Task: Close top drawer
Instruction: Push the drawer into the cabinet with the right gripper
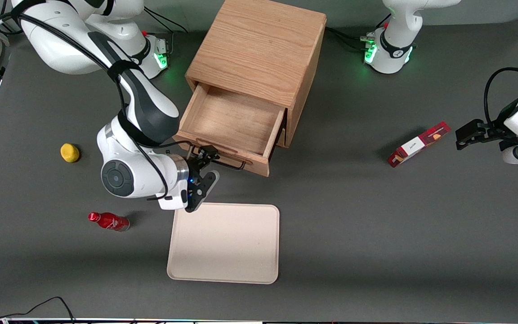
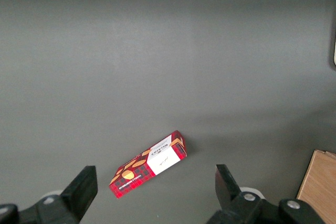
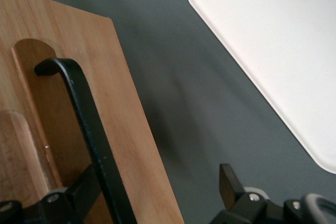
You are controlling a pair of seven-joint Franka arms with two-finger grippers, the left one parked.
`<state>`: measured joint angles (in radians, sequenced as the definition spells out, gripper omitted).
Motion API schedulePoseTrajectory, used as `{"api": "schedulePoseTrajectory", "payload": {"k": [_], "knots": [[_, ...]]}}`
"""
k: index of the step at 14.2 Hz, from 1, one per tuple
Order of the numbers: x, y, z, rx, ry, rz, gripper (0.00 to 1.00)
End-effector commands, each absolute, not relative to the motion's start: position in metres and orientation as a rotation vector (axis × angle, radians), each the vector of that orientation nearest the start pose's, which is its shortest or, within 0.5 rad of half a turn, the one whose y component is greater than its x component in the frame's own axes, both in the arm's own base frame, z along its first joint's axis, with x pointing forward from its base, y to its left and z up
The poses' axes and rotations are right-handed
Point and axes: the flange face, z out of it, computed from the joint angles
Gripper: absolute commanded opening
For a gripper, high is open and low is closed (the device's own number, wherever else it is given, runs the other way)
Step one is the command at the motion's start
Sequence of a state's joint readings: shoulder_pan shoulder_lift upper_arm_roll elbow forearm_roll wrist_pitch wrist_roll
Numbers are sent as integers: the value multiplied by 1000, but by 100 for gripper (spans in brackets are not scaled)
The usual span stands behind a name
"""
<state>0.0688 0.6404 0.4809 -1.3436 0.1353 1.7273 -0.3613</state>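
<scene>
Bench: a dark grey bench (image 1: 376, 234) carries a light oak cabinet (image 1: 259, 49), a cream tray (image 1: 225, 245), a yellow ball (image 1: 69, 152), a red bottle (image 1: 108, 221) and a red box (image 1: 417, 145).

Top drawer: the top drawer (image 1: 234, 119) is pulled far out of the cabinet, toward the front camera; its inside looks empty.

Handle: the black bar handle (image 1: 227, 163) runs along the drawer front, across the direction in which the drawer slides. In the right wrist view the handle (image 3: 86, 124) stands off the wooden drawer front (image 3: 126, 129).

Tool: the tool (image 1: 204, 173) is at the drawer front, at the working arm's end of the handle, between the drawer and the tray. In the right wrist view one finger (image 3: 79, 195) lies on the drawer side of the bar and the other finger (image 3: 231, 184) is well apart from it, so the jaws stand wide and hold nothing.

Key relation: the drawer front lies just beside the tool, on the side away from the front camera, and the cabinet opening lies farther in the same direction. The judgement is that the push must go straight along the sliding axis, at a right angle to the handle bar.

Risk: the tool meets the front near one end, so an off-centre push may twist the drawer in its opening.

Progress: closing seems not yet begun.
</scene>
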Motion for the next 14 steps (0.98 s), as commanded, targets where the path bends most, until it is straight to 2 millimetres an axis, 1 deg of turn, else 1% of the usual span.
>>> {"api": "schedulePoseTrajectory", "payload": {"k": [1, 3, 7, 9, 11, 14], "knots": [[598, 318, 382, -2510, -1061, 325, 100], [586, 320, 383, -2515, -1064, 321, 100], [571, 326, 385, -2510, -1066, 321, 100], [560, 330, 382, -2516, -1072, 312, 100], [546, 333, 375, -2509, -1041, 298, 100], [533, 339, 379, -2507, -1062, 299, 100]]}}
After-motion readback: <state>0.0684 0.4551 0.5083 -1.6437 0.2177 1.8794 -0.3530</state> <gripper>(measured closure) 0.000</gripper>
